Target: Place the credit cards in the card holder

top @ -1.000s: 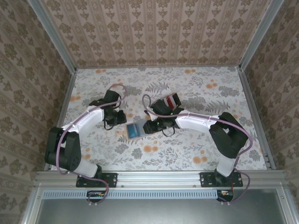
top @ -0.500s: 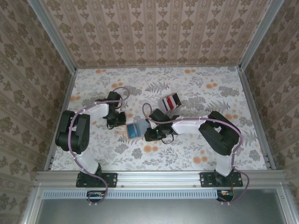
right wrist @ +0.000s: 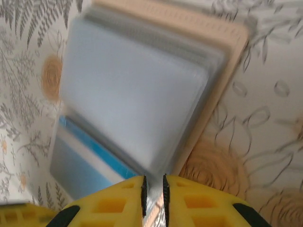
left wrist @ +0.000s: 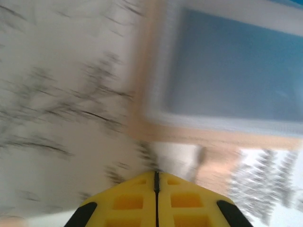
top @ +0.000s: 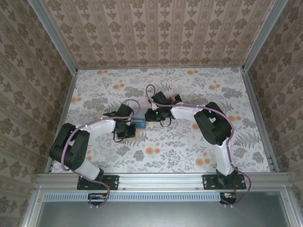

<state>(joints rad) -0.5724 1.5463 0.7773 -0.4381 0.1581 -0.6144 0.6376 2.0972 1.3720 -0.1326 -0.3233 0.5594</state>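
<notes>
Fig. | card holder [right wrist: 132,94]: open, flat, centre of table [top: 189,156] | right gripper [right wrist: 154,178]: jaws slightly apart at its edge, apparently steadying it | left gripper [left wrist: 156,174]: clenched empty alongside, likely bracing

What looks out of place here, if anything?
Only one small thing: the card holder is open, and a bright blue card edge pokes out from under its grey-blue flap instead of sitting flush. Both close-up views are blurred, so I can't tell more than that.
</notes>
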